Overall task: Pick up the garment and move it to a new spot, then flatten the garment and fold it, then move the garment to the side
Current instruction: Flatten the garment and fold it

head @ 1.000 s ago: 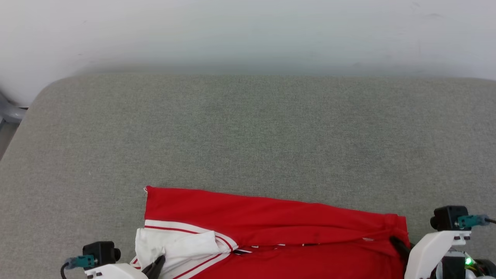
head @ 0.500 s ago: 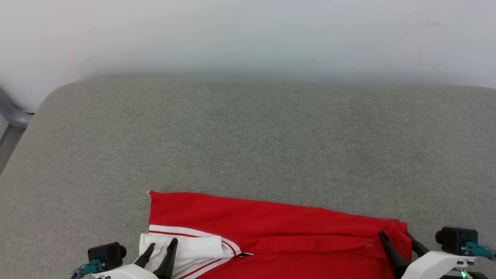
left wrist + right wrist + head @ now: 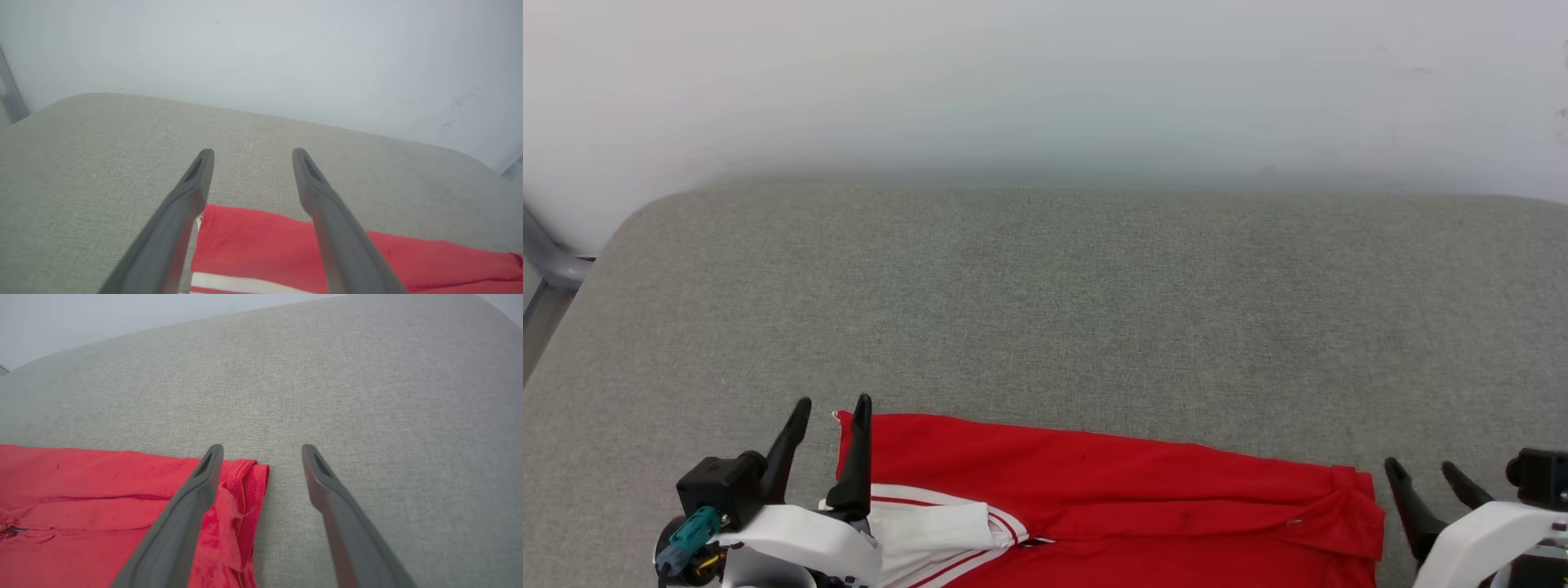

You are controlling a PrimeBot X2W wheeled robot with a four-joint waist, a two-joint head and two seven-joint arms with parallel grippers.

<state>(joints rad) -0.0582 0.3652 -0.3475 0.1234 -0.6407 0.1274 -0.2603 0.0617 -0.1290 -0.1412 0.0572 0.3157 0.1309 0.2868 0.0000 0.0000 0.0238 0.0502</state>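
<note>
The shirt (image 3: 1111, 482) lies along the lower edge of the head view as a long red band, doubled over lengthwise, with a white sleeve (image 3: 931, 523) and its red-and-white stripe tucked at the lower left. The step in hand looks like the folding, with one fold laid and more to do before the shirt goes to the side. The left pincer (image 3: 832, 403) is released and holds nothing. Its dark tapered fingers straddle the shirt's upper left corner, one over red cloth and one over the bare counter (image 3: 1045, 310). The right pincer (image 3: 1422, 465) is likewise spread and empty, at the lower right just beside the bunched hem end. The frame cuts off the near half of the shirt, so how tidy that fold is I cannot say. The next move probably calls for both pincers to drop onto the two short ends and pinch all the layers together, because the thin, limp knit sags and slides. The hem end is wrinkled and thicker. The counter is a grey woven cloth surface, matte, with rounded corners, below a plain pale wall (image 3: 1045, 82).
</note>
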